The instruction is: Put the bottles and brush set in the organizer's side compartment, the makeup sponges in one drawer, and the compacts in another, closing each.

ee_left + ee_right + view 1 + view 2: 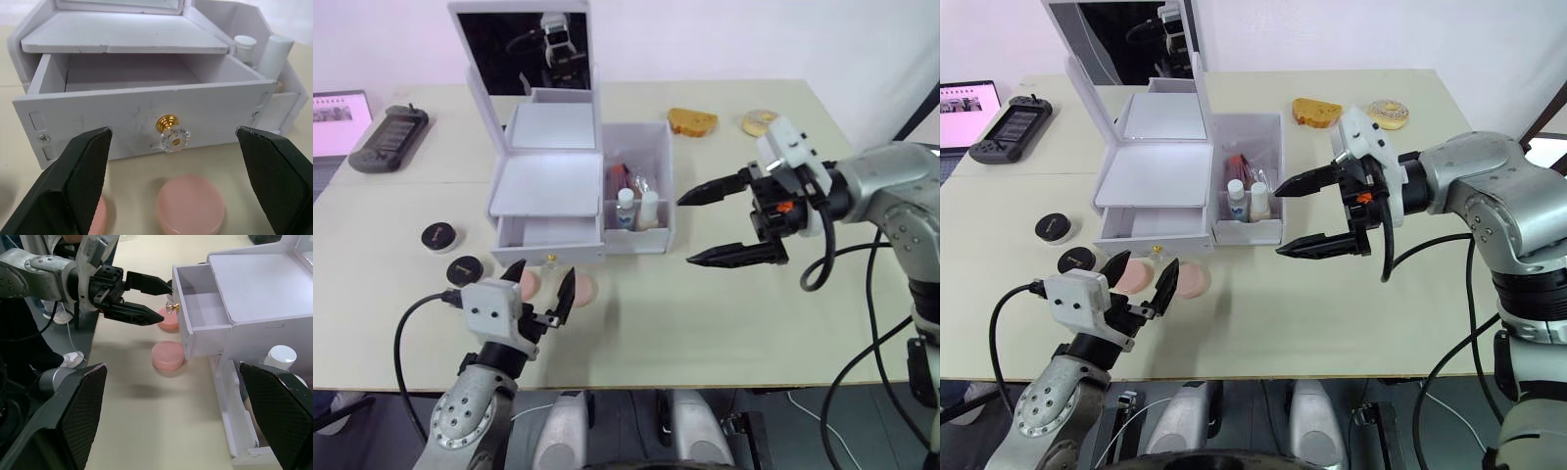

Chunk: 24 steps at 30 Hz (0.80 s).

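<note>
A white plastic organizer [548, 186] with a raised mirror lid stands on the pale beige table [705, 323]; its lower drawer [146, 117] is pulled open, a flat white front with a gold-and-crystal knob [168, 137]. The side compartment [641, 186] already holds two small white-capped bottles [636, 208] upright at its front, with other items behind them that are hard to make out. Two round, soft-looking pink makeup sponges [191, 204] lie flat on the table just in front of the drawer. Two black round compacts [440, 237] sit left of the organizer, near the left arm.

A dark handheld device [389, 137] lies at the far left; two tan, pastry-like objects [693, 121] rest beyond the organizer on the right.

The left gripper [539, 286] hovers low over the sponges, fingers spread wide — nothing between them. The right gripper [717, 224] reaches in level, beside the side compartment, fingers also parted and empty.
</note>
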Motion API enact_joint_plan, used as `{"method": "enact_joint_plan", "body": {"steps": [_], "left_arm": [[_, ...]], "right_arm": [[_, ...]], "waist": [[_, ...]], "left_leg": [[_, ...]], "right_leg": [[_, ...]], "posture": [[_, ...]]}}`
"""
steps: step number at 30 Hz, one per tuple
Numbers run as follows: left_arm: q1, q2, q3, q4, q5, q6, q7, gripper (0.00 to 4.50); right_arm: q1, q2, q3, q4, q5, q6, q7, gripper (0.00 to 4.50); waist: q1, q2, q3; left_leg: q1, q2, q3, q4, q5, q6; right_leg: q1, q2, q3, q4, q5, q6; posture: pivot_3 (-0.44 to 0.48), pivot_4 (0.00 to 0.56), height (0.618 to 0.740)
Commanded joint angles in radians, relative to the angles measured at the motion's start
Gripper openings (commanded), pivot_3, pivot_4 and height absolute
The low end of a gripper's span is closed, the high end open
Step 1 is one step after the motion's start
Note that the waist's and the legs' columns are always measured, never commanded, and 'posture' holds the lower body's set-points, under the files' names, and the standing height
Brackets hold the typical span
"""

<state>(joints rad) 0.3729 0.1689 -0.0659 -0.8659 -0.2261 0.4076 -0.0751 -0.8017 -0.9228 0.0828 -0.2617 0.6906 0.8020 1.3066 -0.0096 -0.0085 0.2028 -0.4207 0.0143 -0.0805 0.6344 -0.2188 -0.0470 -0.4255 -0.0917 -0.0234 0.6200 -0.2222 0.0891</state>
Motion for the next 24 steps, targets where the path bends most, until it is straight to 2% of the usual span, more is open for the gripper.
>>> {"method": "enact_joint_plan", "body": {"steps": [1,10,20,23,24], "left_arm": [[-0.027,-0.017,0.000,-0.036,0.032,0.022,0.044,4.28],[-0.089,-0.021,0.051,-0.032,0.008,0.078,0.042,4.28],[-0.064,-0.030,0.048,-0.043,-0.009,0.105,0.035,4.28],[-0.067,-0.036,0.035,-0.030,0.004,0.102,0.041,3.48],[-0.067,-0.040,0.034,-0.024,0.007,0.095,0.043,3.04]], "right_arm": [[-0.029,-0.016,-0.020,-0.016,0.000,0.002,0.006,4.50],[-0.017,-0.010,-0.031,-0.030,0.003,0.006,-0.017,4.50],[-0.009,-0.006,-0.034,-0.037,0.007,0.003,-0.036,4.50],[-0.012,-0.001,-0.030,-0.032,0.001,-0.003,-0.041,4.50],[-0.011,-0.001,-0.029,-0.032,-0.001,-0.004,-0.042,4.50]], "waist": [[0.000,0.000,0.000],[0.000,0.000,0.000],[0.000,0.000,0.000],[0.000,0.000,0.000],[0.000,0.000,0.000]], "left_leg": [[0.000,0.000,0.000,0.000,0.000,0.000],[0.001,0.000,0.000,0.000,0.000,0.000],[0.001,0.000,0.000,0.000,0.000,0.000],[0.001,0.000,0.000,0.000,0.000,0.000],[0.001,0.000,0.000,0.001,0.000,0.000]], "right_leg": [[0.000,0.000,0.000,0.000,0.000,0.000],[0.000,0.000,0.000,0.001,0.000,0.000],[0.000,0.000,0.000,0.001,0.000,0.000],[0.000,0.000,0.000,0.001,0.000,0.000],[0.000,0.000,0.000,0.001,0.000,0.000]], "posture": [[0.000,0.150,0.740],[0.000,0.150,0.740],[0.000,0.150,0.740],[0.000,0.150,0.740],[0.000,0.150,0.740]]}}
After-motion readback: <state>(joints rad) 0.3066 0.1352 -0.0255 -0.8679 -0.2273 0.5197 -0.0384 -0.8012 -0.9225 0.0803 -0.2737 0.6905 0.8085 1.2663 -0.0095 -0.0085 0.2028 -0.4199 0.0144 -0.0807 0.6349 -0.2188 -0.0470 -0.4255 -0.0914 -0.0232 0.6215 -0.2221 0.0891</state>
